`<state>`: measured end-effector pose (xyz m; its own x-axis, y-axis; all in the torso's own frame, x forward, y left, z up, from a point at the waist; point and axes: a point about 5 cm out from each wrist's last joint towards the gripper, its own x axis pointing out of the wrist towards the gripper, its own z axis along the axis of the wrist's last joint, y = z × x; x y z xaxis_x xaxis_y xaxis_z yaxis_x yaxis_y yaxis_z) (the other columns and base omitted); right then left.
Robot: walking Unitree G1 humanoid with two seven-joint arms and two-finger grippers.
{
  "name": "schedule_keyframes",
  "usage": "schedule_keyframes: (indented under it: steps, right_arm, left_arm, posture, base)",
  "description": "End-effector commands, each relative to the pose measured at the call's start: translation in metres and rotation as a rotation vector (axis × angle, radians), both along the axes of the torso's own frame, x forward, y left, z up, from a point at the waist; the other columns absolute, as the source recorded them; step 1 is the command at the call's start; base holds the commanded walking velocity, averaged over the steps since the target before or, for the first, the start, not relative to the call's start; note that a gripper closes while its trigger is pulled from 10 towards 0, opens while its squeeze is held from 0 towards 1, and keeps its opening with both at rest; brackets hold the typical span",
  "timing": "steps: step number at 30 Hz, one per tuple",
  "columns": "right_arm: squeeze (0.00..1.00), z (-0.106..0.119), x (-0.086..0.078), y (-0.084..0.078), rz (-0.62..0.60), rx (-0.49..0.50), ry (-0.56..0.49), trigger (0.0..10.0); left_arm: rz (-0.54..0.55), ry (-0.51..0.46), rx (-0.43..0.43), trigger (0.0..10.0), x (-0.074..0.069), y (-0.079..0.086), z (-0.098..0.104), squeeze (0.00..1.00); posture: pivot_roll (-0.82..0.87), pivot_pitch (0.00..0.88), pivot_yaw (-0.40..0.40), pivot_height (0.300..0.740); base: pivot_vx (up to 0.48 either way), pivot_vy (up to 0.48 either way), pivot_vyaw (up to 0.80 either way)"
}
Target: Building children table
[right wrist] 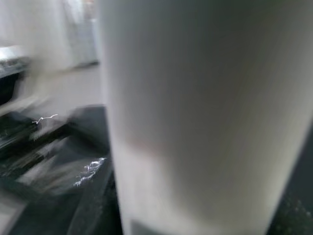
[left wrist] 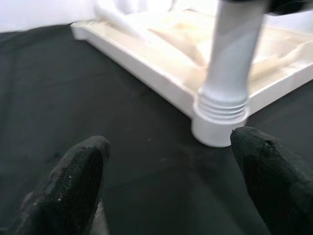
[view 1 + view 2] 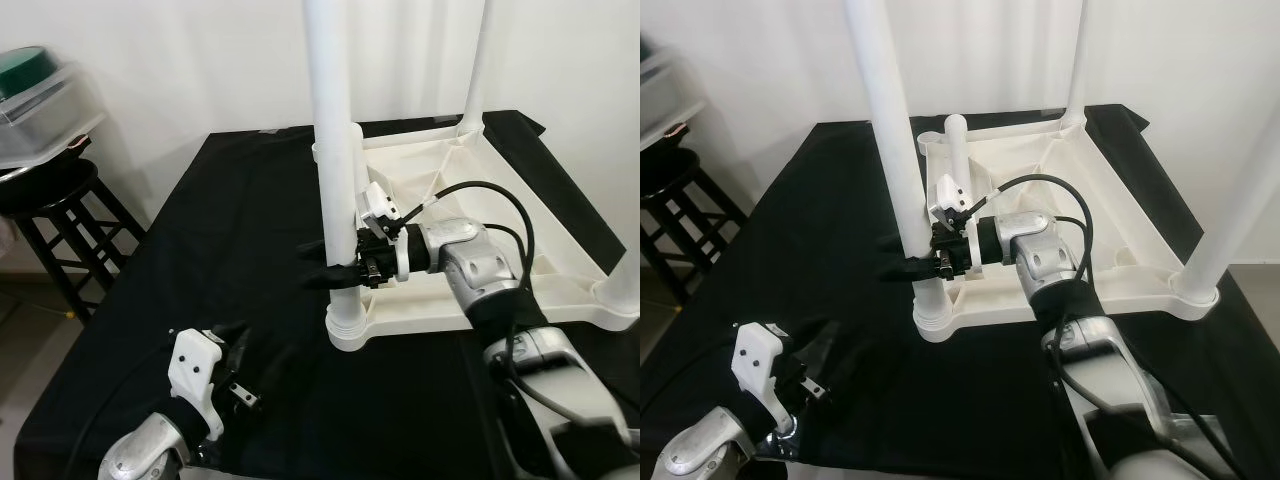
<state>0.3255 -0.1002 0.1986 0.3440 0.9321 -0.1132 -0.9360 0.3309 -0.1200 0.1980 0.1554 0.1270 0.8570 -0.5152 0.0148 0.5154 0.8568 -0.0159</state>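
A white plastic tabletop [image 3: 500,200] is seen lying upside down at centre frame on a black cloth [image 3: 200,230], with tall white legs standing in its corner sockets. The near-left leg [image 3: 335,150] is clasped by the right gripper [image 3: 330,262]. The left gripper [image 3: 250,375] is held spread wide at lower left, above the cloth.

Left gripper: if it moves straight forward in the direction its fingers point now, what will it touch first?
Probably the threaded base of the near white leg at the corner of the upturned tabletop. The left gripper is open, low over the black cloth, aimed roughly there; depth is uncertain.
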Motion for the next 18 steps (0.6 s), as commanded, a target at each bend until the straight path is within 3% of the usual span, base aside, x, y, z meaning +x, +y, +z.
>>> schedule_keyframes:
  steps: [1, 2, 3, 4, 8, 11, 12, 13, 18]
  right_arm:
    - [0.0, -0.041, -0.022, 0.0, -0.357, -0.133, 0.059, 0.0]
    - [0.0, -0.041, -0.022, 0.0, -0.357, -0.133, 0.059, 0.0]
    - [0.0, -0.058, -0.047, 0.009, -0.463, -0.13, 0.12, 0.0]
    - [0.0, -0.065, -0.061, 0.013, -0.518, -0.138, 0.119, 0.0]
    - [0.0, -0.058, -0.047, 0.013, -0.548, -0.112, 0.111, 0.0]
    - [0.0, -0.058, -0.04, 0.024, -0.498, -0.104, 0.119, 0.0]
    - [0.0, -0.056, -0.035, 0.028, -0.481, -0.102, 0.114, 10.0]
    - [0.99, -0.053, -0.03, 0.032, -0.461, -0.078, 0.12, 10.0]
    - [1.0, -0.034, -0.02, 0.032, -0.415, 0.005, 0.138, 10.0]
  left_arm:
    - [0.017, -0.026, 0.022, 10.0, 0.002, 0.005, 0.006, 0.0]
    - [0.017, -0.026, 0.022, 10.0, 0.002, 0.005, 0.006, 0.0]
    - [0.023, -0.032, 0.021, 10.0, 0.004, 0.006, 0.007, 0.0]
    - [0.018, -0.031, 0.027, 10.0, 0.006, 0.007, 0.007, 0.0]
    - [-0.012, -0.023, 0.035, 10.0, 0.008, 0.005, 0.005, 0.0]
    - [-0.035, -0.018, 0.033, 10.0, 0.009, 0.004, 0.005, 0.0]
    - [-0.034, -0.017, 0.032, 10.0, 0.009, 0.004, 0.005, 0.0]
    - [-0.031, -0.017, 0.032, 10.0, 0.009, 0.004, 0.004, 0.0]
    - [-0.023, -0.019, 0.032, 10.0, 0.01, 0.004, 0.004, 0.0]
  posture:
    - [-0.03, 0.109, 0.102, 0.74]
    - [-0.03, 0.109, 0.102, 0.74]
    - [-0.03, 0.113, 0.108, 0.74]
    - [-0.06, 0.102, 0.133, 0.74]
    - [-0.05, 0.085, 0.133, 0.74]
    - [-0.04, 0.081, 0.13, 0.74]
    - [-0.04, 0.078, 0.133, 0.74]
    - [-0.04, 0.078, 0.133, 0.74]
    - [-0.03, 0.07, 0.125, 0.74]
  base:
    - [0.0, 0.0, 0.0]
    - [0.0, 0.0, 0.0]
    - [0.0, 0.0, 0.0]
    - [0.0, 0.0, 0.0]
    - [0.0, 0.0, 0.0]
    - [0.0, 0.0, 0.0]
    - [0.0, 0.0, 0.0]
    - [0.0, 0.0, 0.0]
    - [0.0, 0.0, 0.0]
